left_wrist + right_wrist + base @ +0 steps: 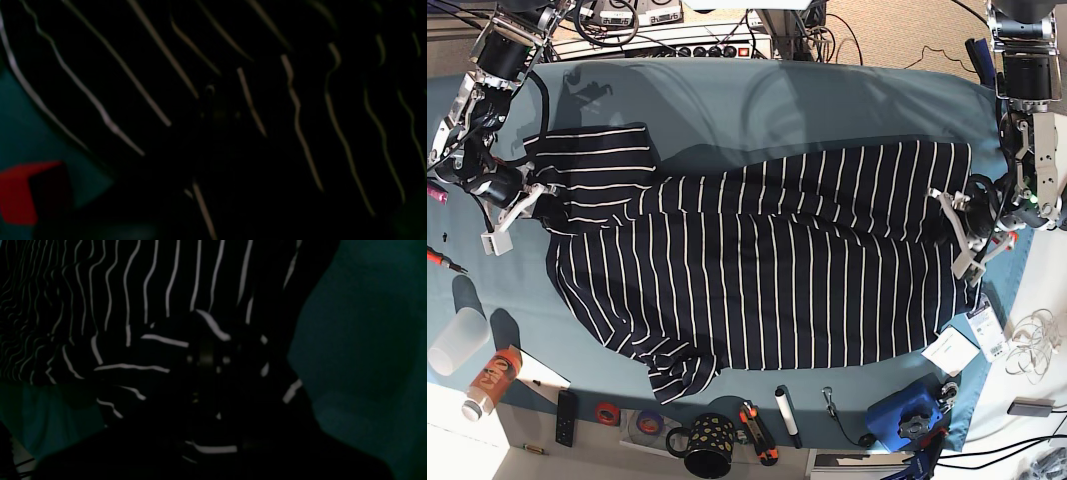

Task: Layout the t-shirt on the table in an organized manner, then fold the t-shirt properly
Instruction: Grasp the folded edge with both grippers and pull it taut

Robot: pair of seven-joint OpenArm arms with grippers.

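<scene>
t-shirt spread across table | mug, cup along near edge | left gripper, right gripper at opposite shirt ends, jaw state unclear

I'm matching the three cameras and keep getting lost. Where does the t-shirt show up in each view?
Left wrist: the t-shirt fills nearly the whole picture, with teal table at lower left.
Right wrist: it covers the left and centre, bunched in the middle; teal cloth lies to the right.
Base: it lies spread across the table's middle, between both arms.
Shared landmark: the white stripes against the teal cloth.
</scene>
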